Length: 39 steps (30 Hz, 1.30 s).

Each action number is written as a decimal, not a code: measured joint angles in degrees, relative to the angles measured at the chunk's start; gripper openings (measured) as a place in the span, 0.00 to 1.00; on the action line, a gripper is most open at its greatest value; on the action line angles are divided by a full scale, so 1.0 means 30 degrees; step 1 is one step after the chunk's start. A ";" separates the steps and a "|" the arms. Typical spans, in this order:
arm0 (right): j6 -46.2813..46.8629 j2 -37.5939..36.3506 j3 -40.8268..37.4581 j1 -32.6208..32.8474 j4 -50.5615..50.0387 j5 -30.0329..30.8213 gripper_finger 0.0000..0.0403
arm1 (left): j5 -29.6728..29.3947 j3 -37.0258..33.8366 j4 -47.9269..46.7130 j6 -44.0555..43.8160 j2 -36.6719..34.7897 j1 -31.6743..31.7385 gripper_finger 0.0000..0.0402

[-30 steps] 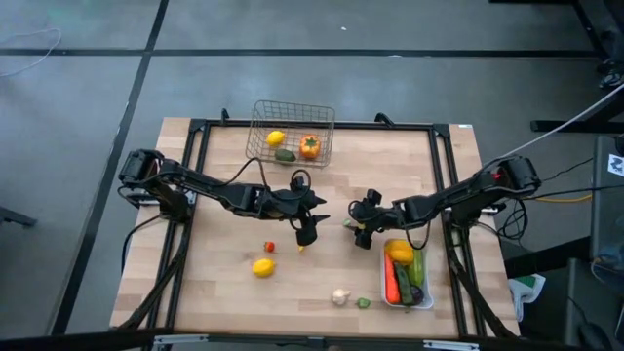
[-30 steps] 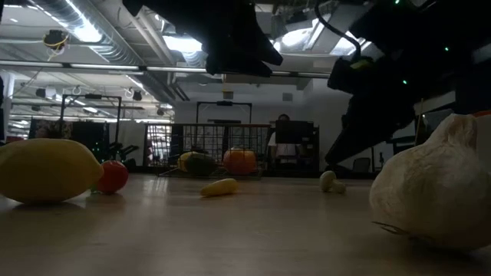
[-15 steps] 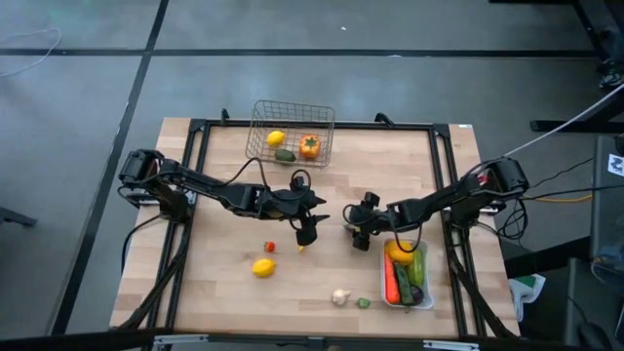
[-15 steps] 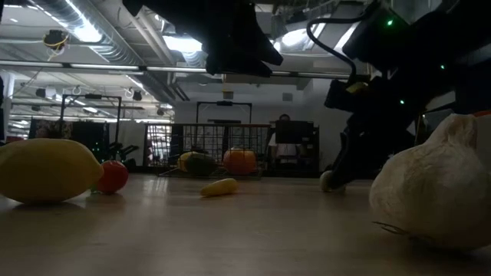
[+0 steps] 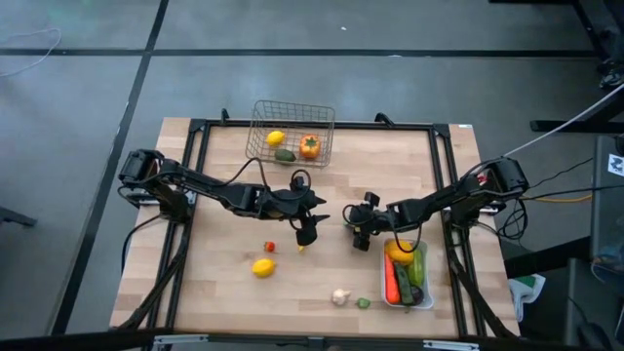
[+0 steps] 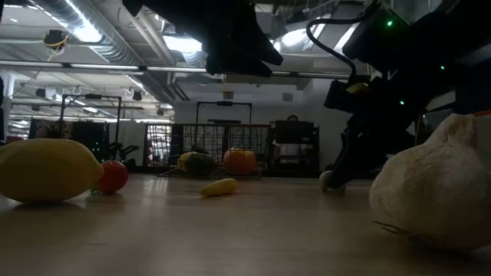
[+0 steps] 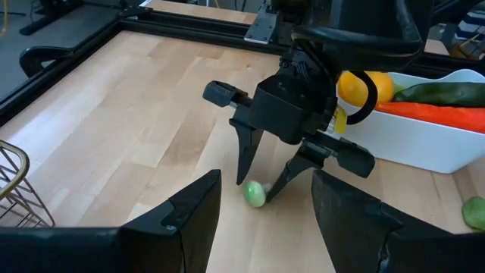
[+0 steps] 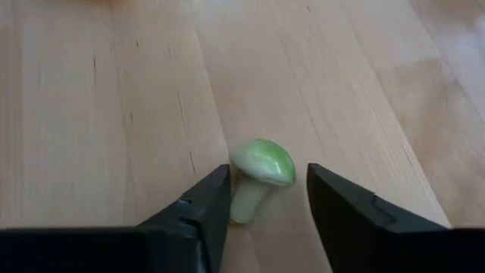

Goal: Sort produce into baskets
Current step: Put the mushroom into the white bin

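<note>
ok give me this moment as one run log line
right gripper: down at table, fingers either side of green-capped piece, not gripped | left gripper: open, above table centre | white tray: partly filled

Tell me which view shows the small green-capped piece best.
Right wrist view: the green-capped piece lies large between the right gripper fingers. Left wrist view shows it smaller; low view only a pale speck; high view hides it.

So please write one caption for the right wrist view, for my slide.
Right gripper straddling a small green-capped toy vegetable lying on the wooden table.
</note>
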 joint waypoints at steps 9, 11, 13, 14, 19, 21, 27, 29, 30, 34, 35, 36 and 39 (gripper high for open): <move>0.0000 0.0000 0.0000 0.0000 0.0070 -0.0003 0.27 | 0.0000 0.0000 0.0000 0.0007 0.0000 0.0000 0.50; -0.0006 0.0000 0.0000 0.0007 0.0267 -0.0003 0.26 | 0.0000 0.0000 0.0000 0.0007 0.0000 0.0000 0.50; -0.0007 0.0000 0.0000 0.0007 0.0416 -0.0003 0.25 | 0.0000 0.0000 0.0000 0.0007 0.0000 0.0000 0.50; -0.0004 0.0000 0.0000 0.0007 0.0405 -0.0003 0.25 | 0.0000 0.0000 0.0000 0.0007 0.0000 0.0000 0.50; 0.0000 0.0000 0.0000 0.0051 0.0401 -0.0003 0.25 | 0.0000 0.0000 0.0003 0.0007 0.0000 0.0000 0.50; 0.0000 -0.0093 0.0000 0.0051 0.0364 -0.0151 0.25 | 0.0000 0.0000 0.0000 0.0011 0.0000 0.0000 0.50; 0.0000 -0.1337 0.0645 0.0051 -0.1129 -0.1032 0.25 | 0.0000 0.0000 0.0004 0.0015 0.0007 0.0000 0.50; 0.0000 -0.1930 0.1261 0.0058 -0.2557 -0.1311 0.25 | 0.0003 0.0000 0.0007 0.0022 0.0007 0.0000 0.50; -0.0006 -0.2188 0.1572 0.0058 -0.3369 -0.1530 0.25 | 0.0000 0.0000 0.0007 0.0022 0.0007 0.0000 0.50; 0.0083 -0.3214 0.3127 0.0066 -0.6488 -0.2904 0.25 | 0.0000 0.0000 0.0007 0.0022 0.0007 -0.0006 0.50; 0.0149 -0.3414 0.3550 0.0066 -0.7298 -0.3332 0.25 | 0.0000 0.0000 0.0000 0.0022 0.0007 0.0000 0.50; 0.0205 -0.3578 0.4069 0.0066 -0.8283 -0.3788 0.25 | 0.0000 0.0000 0.0007 0.0022 0.0007 0.0000 0.50; 0.0663 -0.3890 0.5692 0.0066 -1.1078 -0.5063 0.25 | 0.0000 0.0000 0.0012 0.0022 0.0007 0.0000 0.50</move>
